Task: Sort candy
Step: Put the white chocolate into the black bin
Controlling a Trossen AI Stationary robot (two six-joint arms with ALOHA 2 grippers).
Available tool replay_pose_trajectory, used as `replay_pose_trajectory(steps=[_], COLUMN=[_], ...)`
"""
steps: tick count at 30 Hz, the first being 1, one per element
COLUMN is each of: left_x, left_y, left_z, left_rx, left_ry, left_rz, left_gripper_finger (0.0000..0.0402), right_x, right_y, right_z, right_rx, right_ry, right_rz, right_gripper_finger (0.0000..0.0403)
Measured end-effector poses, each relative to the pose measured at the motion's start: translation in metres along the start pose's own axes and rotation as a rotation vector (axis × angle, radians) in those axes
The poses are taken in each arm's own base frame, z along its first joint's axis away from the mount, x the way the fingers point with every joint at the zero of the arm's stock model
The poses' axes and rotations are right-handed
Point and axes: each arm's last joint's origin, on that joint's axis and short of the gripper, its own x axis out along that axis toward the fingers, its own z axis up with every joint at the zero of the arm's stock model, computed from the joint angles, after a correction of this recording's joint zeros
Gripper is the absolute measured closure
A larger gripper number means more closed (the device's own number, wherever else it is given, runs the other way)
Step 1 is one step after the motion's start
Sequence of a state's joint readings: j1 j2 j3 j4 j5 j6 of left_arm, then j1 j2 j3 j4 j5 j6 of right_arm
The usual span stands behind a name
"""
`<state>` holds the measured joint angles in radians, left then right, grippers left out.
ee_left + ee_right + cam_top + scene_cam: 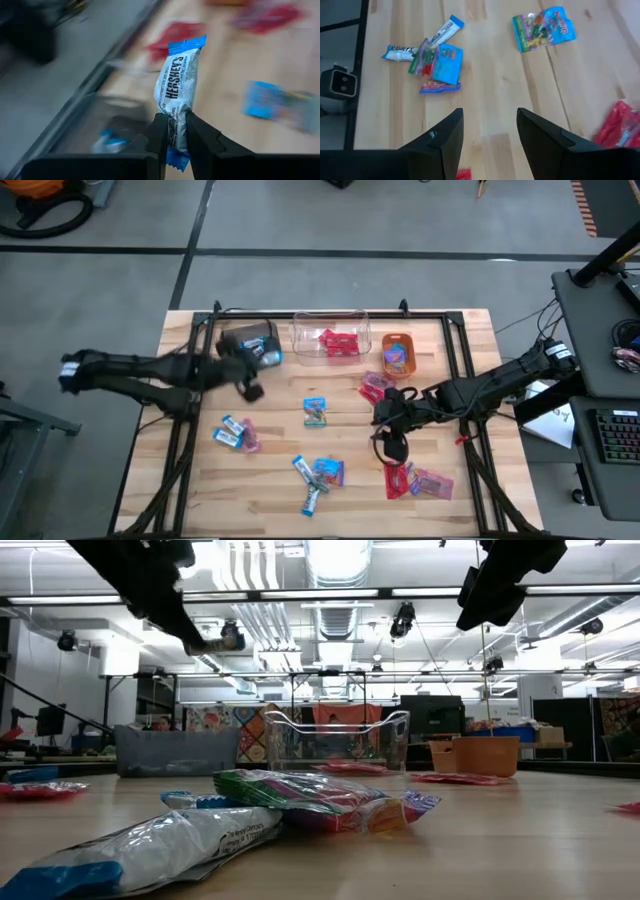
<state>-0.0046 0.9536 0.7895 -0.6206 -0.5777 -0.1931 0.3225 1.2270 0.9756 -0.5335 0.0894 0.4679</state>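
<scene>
My left gripper swings toward the dark grey bin at the table's far left, shut on a blue-and-white Hershey's candy bar. My right gripper is open and holds nothing. It hangs above bare wood right of centre. Loose candy lies flat on the table: a blue-green pack, a cluster near the front, a pair on the left, and red and pink pieces on the right. Red candy lies in the clear bin. My left gripper pinches the Hershey's bar between its two fingers close to one end. The short blue end seam pokes out behind the fingers. The fingers lie across the bar. The bar is lifted clear, and its long part reaches out past the fingertips beside the bin.
Three bins stand in a row along the far edge: dark grey, clear and orange. A blue-and-white piece lies in the dark grey bin. A pink-red piece lies in front of the orange bin. Black frame rails run along the table's sides.
</scene>
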Motion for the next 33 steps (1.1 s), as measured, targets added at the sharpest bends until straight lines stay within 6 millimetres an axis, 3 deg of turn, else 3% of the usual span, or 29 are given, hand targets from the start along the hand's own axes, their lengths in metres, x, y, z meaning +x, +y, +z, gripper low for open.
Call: replay_pose_trajectory(steps=[8,13,25,33], left_x=[0.029,0.049,0.092,0.109], left_y=[0.073,0.099,0.110,0.107], left_z=[-0.009,-0.019,-0.038,-0.045], left_rx=[-0.233,-0.397,-0.347,-0.270], left_ry=[0.180,0.296,0.517,0.605], left_rz=[0.292,0.346,0.367,0.346], left_gripper_finger=[0.0363,0.0363,0.0363,0.0363], right_x=[0.000,0.000,0.000,0.000], right_y=[-0.001,-0.002,-0.003,-0.003], right_z=[0.000,0.001,0.001,0.001], right_rx=[-0.010,-0.011,-0.015,-0.023], right_ry=[-0.016,-0.031,-0.043,-0.044], right_rz=[-0.033,-0.062,-0.087,-0.088], right_gripper_finger=[0.0227,0.0227,0.0227,0.0227])
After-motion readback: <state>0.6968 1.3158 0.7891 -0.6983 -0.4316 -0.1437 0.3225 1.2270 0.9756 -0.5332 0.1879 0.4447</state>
